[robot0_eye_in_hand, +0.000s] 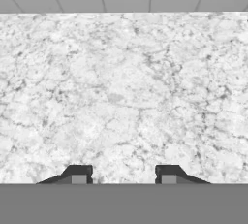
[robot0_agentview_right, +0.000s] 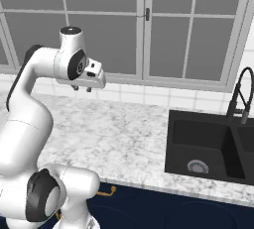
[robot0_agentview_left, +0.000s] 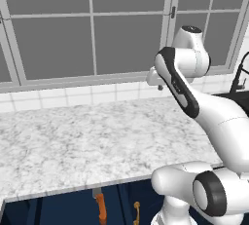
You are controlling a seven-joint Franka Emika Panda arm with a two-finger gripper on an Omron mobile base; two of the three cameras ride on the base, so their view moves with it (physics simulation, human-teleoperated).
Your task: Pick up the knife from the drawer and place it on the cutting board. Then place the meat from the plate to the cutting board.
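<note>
The knife [robot0_agentview_left: 100, 206], with its orange handle and short grey blade, lies in the open navy drawer [robot0_agentview_left: 58, 210] just below the counter's front edge. A curved brass handle [robot0_agentview_left: 136, 213] shows to the knife's right and again as a brass handle [robot0_agentview_right: 106, 192] in the right base view. My gripper [robot0_agentview_right: 82, 88] hangs high above the marble counter [robot0_agentview_left: 87, 141], far from the drawer, pointing down. Its fingertips [robot0_eye_in_hand: 79, 174] stand wide apart with nothing between them. The cutting board, the plate and the meat are out of view.
A black sink [robot0_agentview_right: 213, 146] with a dark faucet [robot0_agentview_right: 241, 99] is set into the counter at the right. A tiled backsplash and large windows [robot0_agentview_left: 92, 29] close off the back. The arm's own elbow and base stand near the counter's front edge.
</note>
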